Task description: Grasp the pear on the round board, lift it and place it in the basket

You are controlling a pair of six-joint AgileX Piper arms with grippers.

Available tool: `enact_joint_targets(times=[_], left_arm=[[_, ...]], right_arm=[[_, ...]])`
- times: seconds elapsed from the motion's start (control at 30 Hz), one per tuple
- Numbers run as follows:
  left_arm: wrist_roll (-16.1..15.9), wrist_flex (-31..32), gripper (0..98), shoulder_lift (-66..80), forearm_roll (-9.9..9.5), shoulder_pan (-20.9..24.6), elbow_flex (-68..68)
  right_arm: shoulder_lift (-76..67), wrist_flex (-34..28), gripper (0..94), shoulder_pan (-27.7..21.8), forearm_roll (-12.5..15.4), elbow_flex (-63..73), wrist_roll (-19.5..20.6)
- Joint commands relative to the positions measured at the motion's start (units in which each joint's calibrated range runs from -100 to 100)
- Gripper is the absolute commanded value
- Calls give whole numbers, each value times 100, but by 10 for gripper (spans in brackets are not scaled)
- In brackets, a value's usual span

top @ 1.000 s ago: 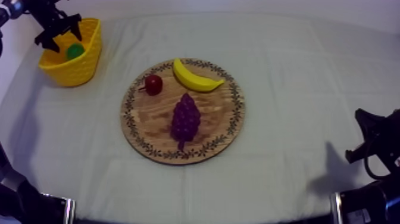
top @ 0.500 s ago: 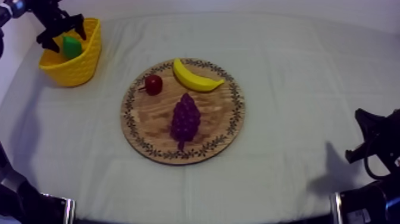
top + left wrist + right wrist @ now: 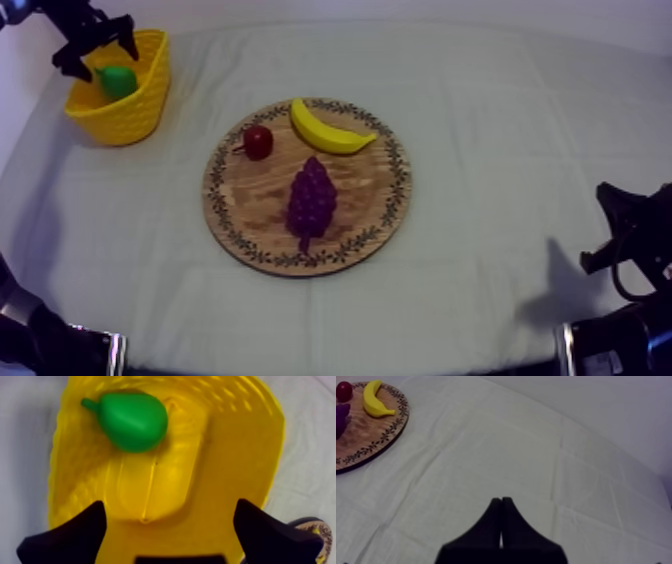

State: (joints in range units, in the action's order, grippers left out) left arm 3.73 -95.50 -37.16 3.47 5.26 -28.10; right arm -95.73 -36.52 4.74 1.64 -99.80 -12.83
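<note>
Pear (image 3: 118,81) lies inside basket (image 3: 152,85), table's far left corner. Left gripper (image 3: 95,42) hovers over it, fingers spread, empty (right gripper (image 3: 501,501) pressed together, idle). Placement looks done; next: lift clear.

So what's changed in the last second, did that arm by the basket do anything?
The left gripper, open, rose and drew back from the yellow basket, leaving the pear lying inside; the pear shifted slightly as it settled. The wooden board, banana, grapes and small red fruit stayed put, and the right gripper kept still, shut.
</note>
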Motion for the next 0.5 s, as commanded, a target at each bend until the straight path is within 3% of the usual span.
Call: enact_joint_targets(times=[0.0, 0.47], left_arm=[[3, -30, 960, 150, -12, -10, 34], [-28, -252, 959, 1370, -32, -48, 683]], right_arm=[[-3, -2, 2, 1, -1, 2, 1], [-3, -2, 2, 1, -1, 2, 1]])
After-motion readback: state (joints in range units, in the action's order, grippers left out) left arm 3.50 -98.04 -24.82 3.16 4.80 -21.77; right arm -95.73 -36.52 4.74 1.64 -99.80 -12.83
